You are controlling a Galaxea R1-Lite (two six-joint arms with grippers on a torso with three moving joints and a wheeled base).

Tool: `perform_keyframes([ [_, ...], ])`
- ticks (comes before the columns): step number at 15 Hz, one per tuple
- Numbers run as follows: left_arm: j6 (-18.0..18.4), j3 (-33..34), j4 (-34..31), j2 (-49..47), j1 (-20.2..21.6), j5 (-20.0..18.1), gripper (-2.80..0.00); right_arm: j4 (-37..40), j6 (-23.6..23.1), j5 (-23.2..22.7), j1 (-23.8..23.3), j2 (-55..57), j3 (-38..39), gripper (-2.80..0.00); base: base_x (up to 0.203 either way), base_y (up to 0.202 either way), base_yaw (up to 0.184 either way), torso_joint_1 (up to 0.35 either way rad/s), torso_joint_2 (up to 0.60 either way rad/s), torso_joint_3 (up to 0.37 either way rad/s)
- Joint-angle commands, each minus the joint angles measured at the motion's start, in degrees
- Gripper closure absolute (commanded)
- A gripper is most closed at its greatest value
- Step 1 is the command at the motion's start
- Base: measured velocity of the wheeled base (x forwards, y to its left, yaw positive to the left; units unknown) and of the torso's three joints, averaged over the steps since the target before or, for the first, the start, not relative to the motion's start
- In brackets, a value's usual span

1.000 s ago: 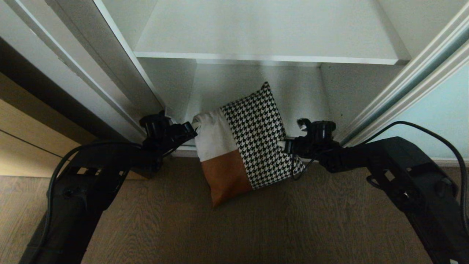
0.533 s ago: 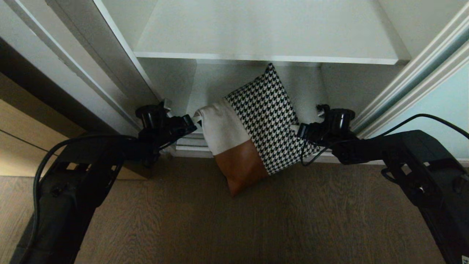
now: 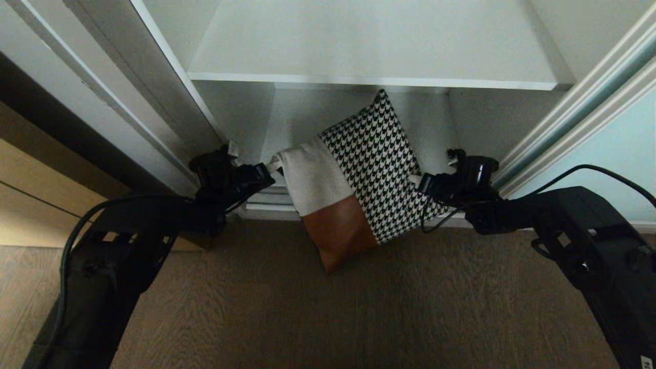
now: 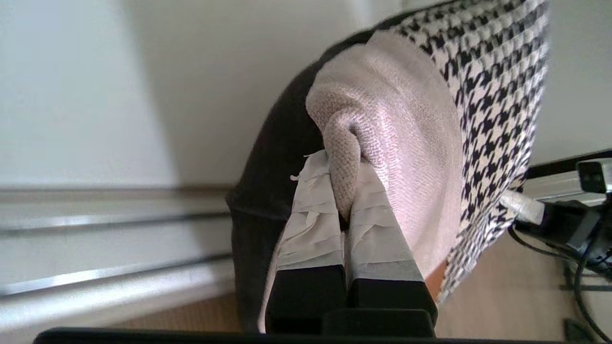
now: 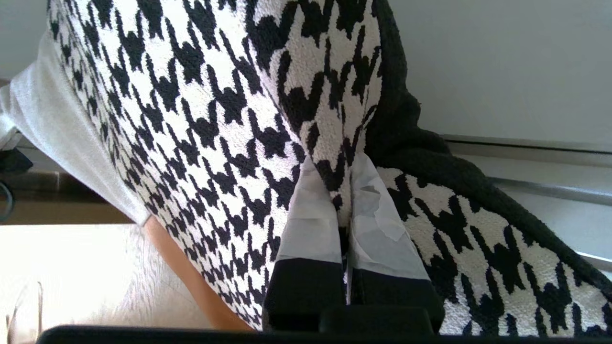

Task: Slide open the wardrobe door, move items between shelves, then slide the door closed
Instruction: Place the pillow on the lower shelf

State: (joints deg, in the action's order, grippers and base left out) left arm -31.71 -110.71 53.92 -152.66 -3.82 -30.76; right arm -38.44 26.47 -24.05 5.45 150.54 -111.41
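The left tool [image 3: 267, 173] and right tool [image 3: 421, 183] pinched the cream corner and the houndstooth side edge of the houndstooth, cream and rust cushion [image 3: 359, 174], held below the white shelf [image 3: 374, 81], beside the sliding wardrobe door [image 3: 615, 133]; no writing was readable.

upper shelf [image 3: 379, 81] overhangs cushion [image 3: 359, 177], frame rails both sides

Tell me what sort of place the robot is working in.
Probably a bedroom or dressing area at an open built-in wardrobe: plain white shelf boards in a compartment, a frosted pale blue-green sliding glass door in a silver frame, and wood-grain flooring. A houndstooth, cream and rust-orange cushion hangs between both tools.
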Motion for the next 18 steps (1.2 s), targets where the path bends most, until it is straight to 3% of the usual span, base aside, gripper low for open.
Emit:
perform_keyframes([
  [1, -0.10, 0.32, 1.28, -1.54, 0.31, -0.09, 0.00, -1.12, 0.32, -0.16, 0.00, 0.50, 0.05, 0.00, 0.000, 0.000, 0.000, 0.000, 0.00, 0.000],
  [3, 1.58, 2.26, 1.35, -0.94, 0.23, -0.04, 0.00, -1.37, 0.43, -0.21, -0.44, 0.62, 0.05, 0.00, 0.000, 0.000, 0.000, 0.000, 0.00, 0.000],
  [5, 7.00, 7.45, 1.15, 0.98, 0.15, 0.20, 0.00, -1.46, 0.43, -0.21, -0.44, 1.15, 0.05, 0.00, 0.000, 0.000, 0.000, 0.000, 0.00, 0.000],
  [6, 7.92, 10.09, 0.97, 2.63, -0.02, 0.33, 0.00, -1.46, 0.43, -0.17, -0.44, 1.40, 0.08, 0.00, 0.000, 0.000, 0.000, 0.000, 0.00, 0.000],
  [8, 8.51, 12.29, -5.08, 5.30, -0.36, 0.56, 0.00, -2.31, 0.51, -0.12, -0.53, 1.42, 0.23, 0.00, 0.000, 0.000, 0.000, 0.000, 0.00, 0.000],
  [12, 8.58, 5.53, -22.75, 5.80, -0.82, 1.94, 0.00, -4.01, 0.60, -0.12, -1.14, 1.31, 0.49, 0.00, 0.000, 0.000, 0.000, 0.000, 0.00, 0.000],
  [16, 8.06, 0.44, -25.05, 4.23, -1.63, 6.77, 0.00, -4.05, 2.85, -0.12, -1.56, 0.89, 0.49, 0.00, 0.000, 0.000, 0.000, 0.000, 0.00, 0.000],
  [18, 7.54, 0.23, -25.08, 3.95, -1.54, 6.94, 0.00, -4.02, 2.89, -0.12, -1.58, 0.80, 0.49, 0.00, 0.000, 0.000, 0.000, 0.000, 0.00, 0.000],
])
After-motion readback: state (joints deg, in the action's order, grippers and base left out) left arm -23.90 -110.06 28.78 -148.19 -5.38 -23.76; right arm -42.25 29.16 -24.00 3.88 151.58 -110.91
